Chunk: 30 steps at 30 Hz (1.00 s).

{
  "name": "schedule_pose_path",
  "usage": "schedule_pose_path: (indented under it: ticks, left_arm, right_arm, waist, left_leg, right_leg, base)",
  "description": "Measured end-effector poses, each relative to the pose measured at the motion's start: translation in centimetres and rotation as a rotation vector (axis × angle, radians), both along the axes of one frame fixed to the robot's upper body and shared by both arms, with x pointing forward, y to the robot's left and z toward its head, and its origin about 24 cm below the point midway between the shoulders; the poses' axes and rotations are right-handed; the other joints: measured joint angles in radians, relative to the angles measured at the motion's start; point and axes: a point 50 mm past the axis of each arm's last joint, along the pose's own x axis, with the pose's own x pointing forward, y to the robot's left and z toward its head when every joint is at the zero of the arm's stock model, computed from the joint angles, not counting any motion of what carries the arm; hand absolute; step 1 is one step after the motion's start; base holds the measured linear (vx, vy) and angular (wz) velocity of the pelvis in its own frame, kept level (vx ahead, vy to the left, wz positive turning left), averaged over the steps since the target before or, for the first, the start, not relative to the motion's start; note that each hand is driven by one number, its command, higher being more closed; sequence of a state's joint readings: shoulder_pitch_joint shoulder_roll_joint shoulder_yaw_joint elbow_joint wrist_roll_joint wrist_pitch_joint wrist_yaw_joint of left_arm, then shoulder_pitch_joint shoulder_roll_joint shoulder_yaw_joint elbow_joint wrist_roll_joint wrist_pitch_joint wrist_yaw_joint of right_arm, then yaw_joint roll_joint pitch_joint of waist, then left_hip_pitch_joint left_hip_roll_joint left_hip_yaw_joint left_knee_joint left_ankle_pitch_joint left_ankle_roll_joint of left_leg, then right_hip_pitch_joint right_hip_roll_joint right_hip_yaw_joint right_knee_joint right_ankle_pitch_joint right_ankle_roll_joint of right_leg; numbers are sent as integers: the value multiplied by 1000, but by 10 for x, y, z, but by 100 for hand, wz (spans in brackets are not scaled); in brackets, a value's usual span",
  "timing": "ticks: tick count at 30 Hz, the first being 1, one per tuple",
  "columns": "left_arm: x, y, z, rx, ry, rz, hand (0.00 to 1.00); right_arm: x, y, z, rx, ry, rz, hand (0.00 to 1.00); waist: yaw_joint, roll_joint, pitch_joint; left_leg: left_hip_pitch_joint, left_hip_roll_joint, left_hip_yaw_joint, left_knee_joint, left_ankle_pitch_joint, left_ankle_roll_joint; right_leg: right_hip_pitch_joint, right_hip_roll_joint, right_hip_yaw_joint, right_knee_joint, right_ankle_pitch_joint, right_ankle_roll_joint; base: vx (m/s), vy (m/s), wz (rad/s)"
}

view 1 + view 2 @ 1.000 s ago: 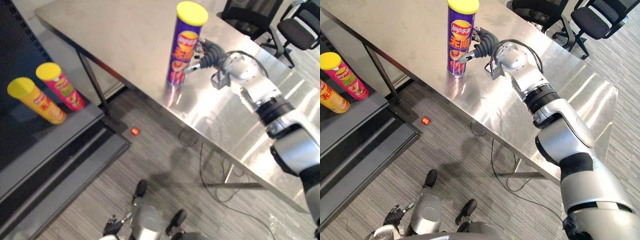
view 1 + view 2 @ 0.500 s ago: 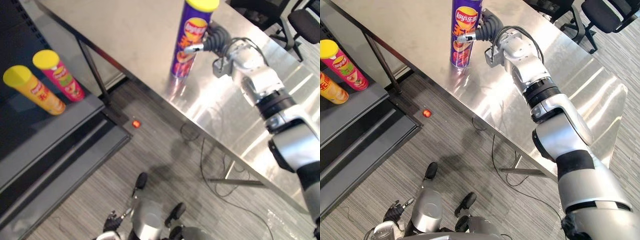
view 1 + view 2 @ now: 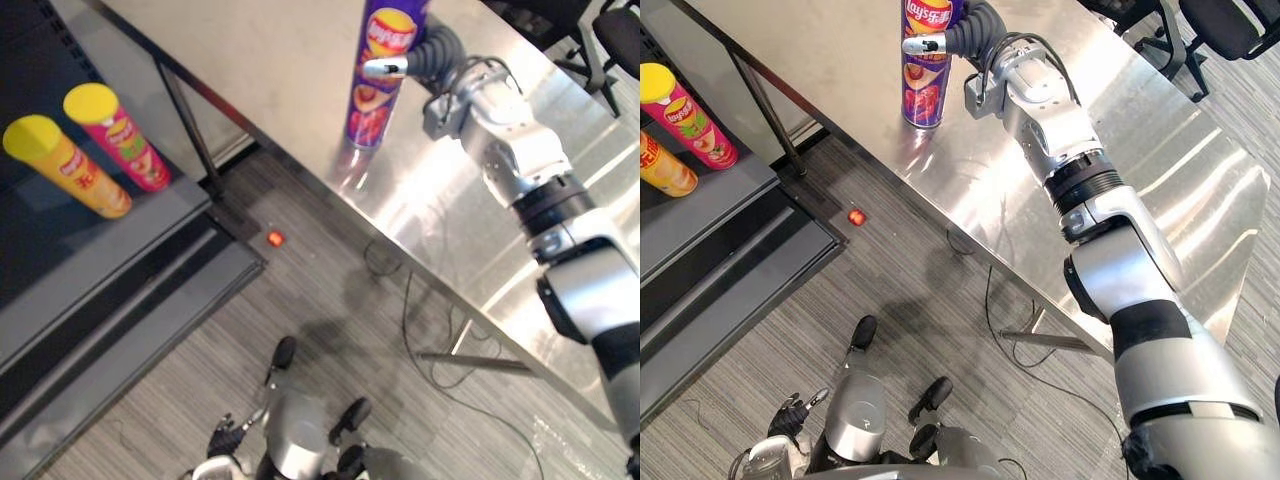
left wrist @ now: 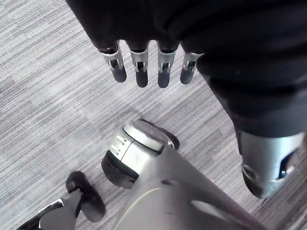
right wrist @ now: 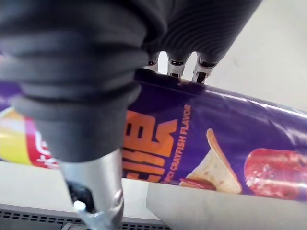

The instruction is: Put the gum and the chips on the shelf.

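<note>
Far left, a yellow can (image 3: 65, 165) and a pink can (image 3: 118, 138) stand on the shelf (image 3: 150, 238); left robot hand (image 4: 140, 64) hangs low over the floor, fingers straight and apart; small red object (image 3: 274, 238) on the floor; further right, purple chips can (image 3: 378, 80) upright on the desk (image 3: 280, 60), right robot hand (image 3: 975, 30) clamped round it.

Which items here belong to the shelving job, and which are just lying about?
Job: purple chips can, gripped by right hand at steel table; shelf.
Lying about: yellow can, pink can, both standing on shelf; small red object on floor; office chairs.
</note>
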<state>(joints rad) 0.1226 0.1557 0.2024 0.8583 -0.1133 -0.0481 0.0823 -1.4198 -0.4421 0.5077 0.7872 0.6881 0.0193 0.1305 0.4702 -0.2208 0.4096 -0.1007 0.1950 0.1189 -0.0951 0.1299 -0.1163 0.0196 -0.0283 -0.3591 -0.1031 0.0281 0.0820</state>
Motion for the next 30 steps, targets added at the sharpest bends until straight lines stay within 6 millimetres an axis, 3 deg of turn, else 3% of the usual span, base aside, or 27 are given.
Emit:
schedule_pose_path:
  ticks: [9, 10, 16, 23, 26, 30]
  left_arm:
    - [1, 0, 1, 3, -8, -2, 0]
    - [1, 0, 1, 3, -9, -2, 0]
    - [0, 0, 0, 2, -7, 0, 0]
    - [0, 0, 0, -1, -4, 4, 0]
    - [-1, -1, -1, -3, -1, 14, 0]
    - [-4, -2, -2, -10, 9, 63, 0]
  right_arm:
    - [-3, 6, 3, 48, -4, 40, 0]
    - [-4, 6, 3, 56, -6, 42, 100]
    - [-3, 6, 3, 104, 4, 43, 100]
    - [0, 0, -9, 423, 68, 45, 100]
    - [-4, -3, -1, 520, 40, 34, 100]
    - [-23, -11, 17, 634, -86, 78, 100]
  waist:
    - [3, -1, 10]
    - [4, -1, 12]
    - [9, -1, 16]
    - [15, 1, 18]
    - [13, 3, 19]
    - [5, 9, 23]
  left_leg:
    - [1, 0, -1, 0, 0, 0]
    - [1, 0, -1, 0, 0, 0]
    - [1, 0, -2, 0, 0, 0]
    - [1, 0, -14, 0, 0, -1]
    - [1, -1, -16, 0, 1, -1]
    - [8, -1, -18, 0, 1, -1]
  right_leg:
    - [2, 0, -5, 0, 0, 0]
    - [3, 0, -5, 0, 0, 0]
    - [3, -1, -8, 1, 0, 0]
    - [6, -1, -17, 3, 0, 0]
    - [7, -1, -18, 4, 0, 0]
    - [9, -2, -19, 16, 0, 0]
  base:
    - [0, 0, 0]
    - [0, 0, 0]
    - [0, 0, 0]
    - [0, 0, 1]
    - [0, 0, 0]
    - [0, 0, 0]
